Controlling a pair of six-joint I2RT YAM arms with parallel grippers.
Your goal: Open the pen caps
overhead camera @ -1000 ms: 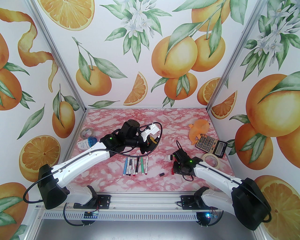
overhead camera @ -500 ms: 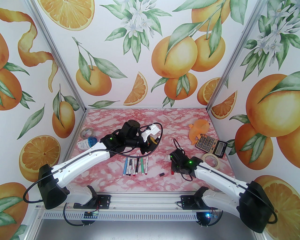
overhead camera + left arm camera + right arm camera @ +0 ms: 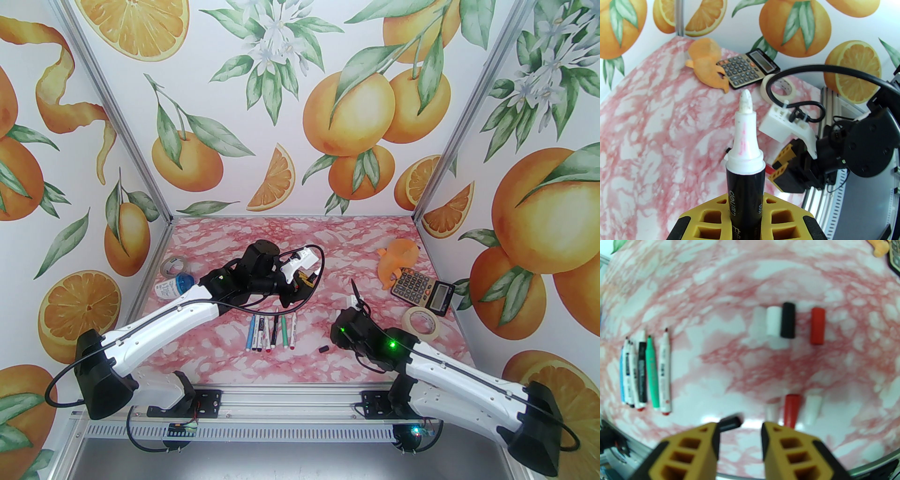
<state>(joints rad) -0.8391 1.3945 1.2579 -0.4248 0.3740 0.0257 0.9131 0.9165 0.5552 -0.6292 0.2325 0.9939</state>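
My left gripper (image 3: pixel 745 208) is shut on a black-barrelled pen (image 3: pixel 745 182), which stands upright with its white tip bare; in the top view this gripper (image 3: pixel 304 281) hovers behind the row of pens (image 3: pixel 272 333). My right gripper (image 3: pixel 739 427) is open with nothing between its fingers, above the table right of the pens (image 3: pixel 644 373). Several loose pen caps lie under it: white (image 3: pixel 774 320), black (image 3: pixel 788 320) and red (image 3: pixel 817 325) in a row, and nearer, red (image 3: pixel 792 410) and white (image 3: pixel 812 408). A black cap (image 3: pixel 730 422) lies by the left fingertip, also (image 3: pixel 322 349).
A calculator (image 3: pixel 422 288), a roll of masking tape (image 3: pixel 422 323) and an orange soft toy (image 3: pixel 398 262) sit at the right. Another tape roll (image 3: pixel 173 266) and a white bottle with a blue cap (image 3: pixel 174 286) lie at the left edge.
The right arm has drawn back toward the near edge and shifted slightly left, its jaws spreading wider. The left arm and its pen have stayed put.
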